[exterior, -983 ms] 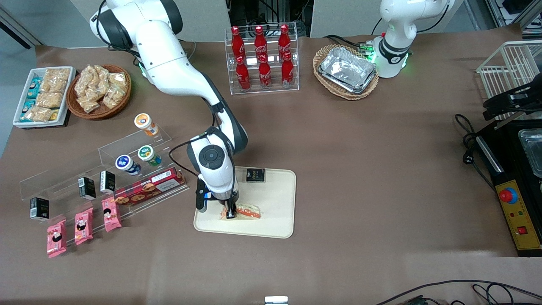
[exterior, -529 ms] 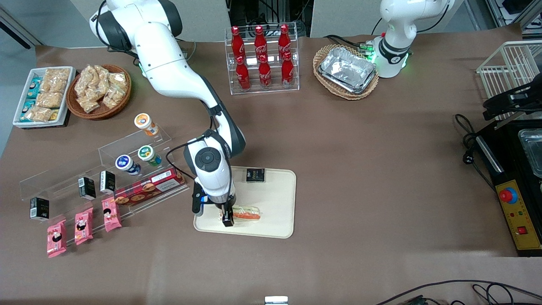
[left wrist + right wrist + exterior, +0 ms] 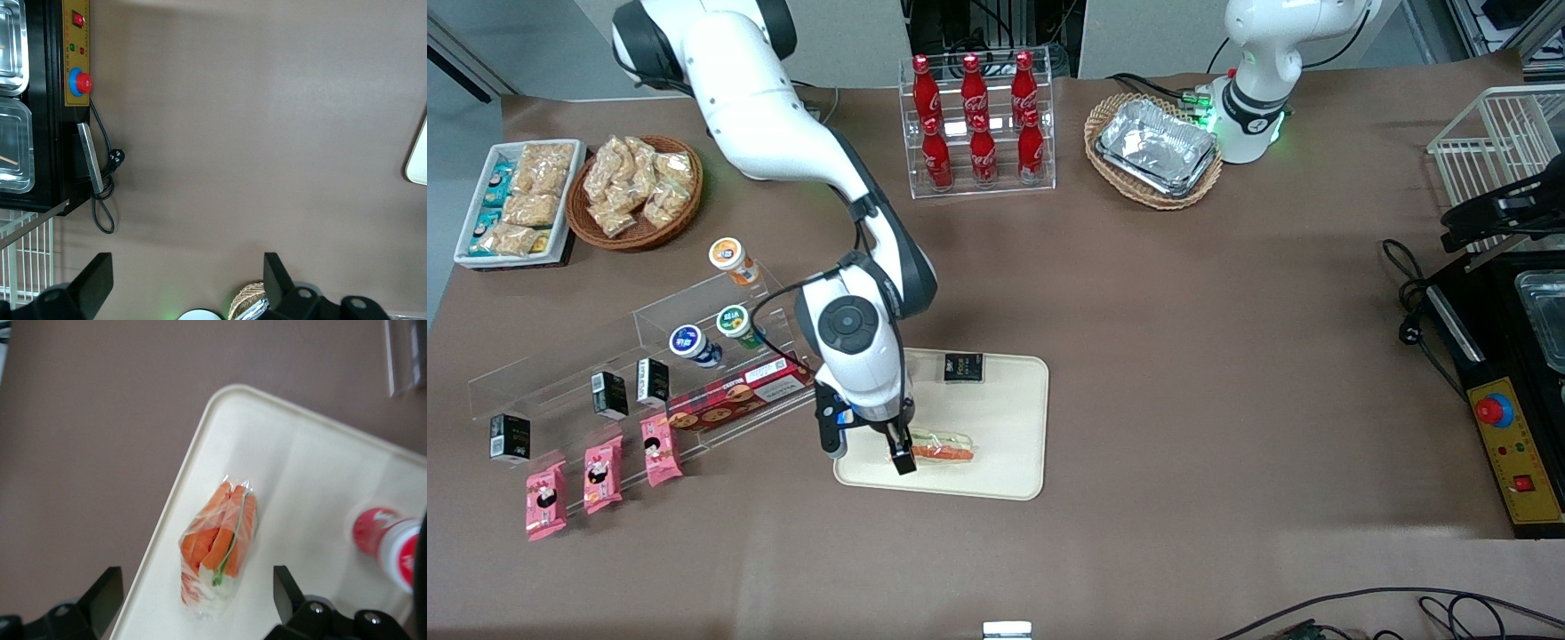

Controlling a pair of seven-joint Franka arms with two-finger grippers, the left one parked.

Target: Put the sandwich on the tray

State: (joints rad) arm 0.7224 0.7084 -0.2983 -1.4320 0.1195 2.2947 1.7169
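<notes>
- Now the sandwich [image 3: 941, 445] [image 3: 219, 552] lies flat on the tray [image 3: 1014, 427] [image 3: 313, 473], close to the rim nearest the front camera.
- Gripper [image 3: 903, 455] hangs well above it, fingers spread wide, touching nothing.
- Small black box [image 3: 963, 367] sits on the tray too, farther from the front camera.

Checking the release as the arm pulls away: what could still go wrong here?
1. The sandwich lies close to the tray rim nearest the front camera; a nudge might push it over the edge.
2. The gripper hangs open well above the sandwich, so only if it came back down could it drag the wrap.
3. The small black box shares the tray, and a sweep toward it could knock it.
</notes>
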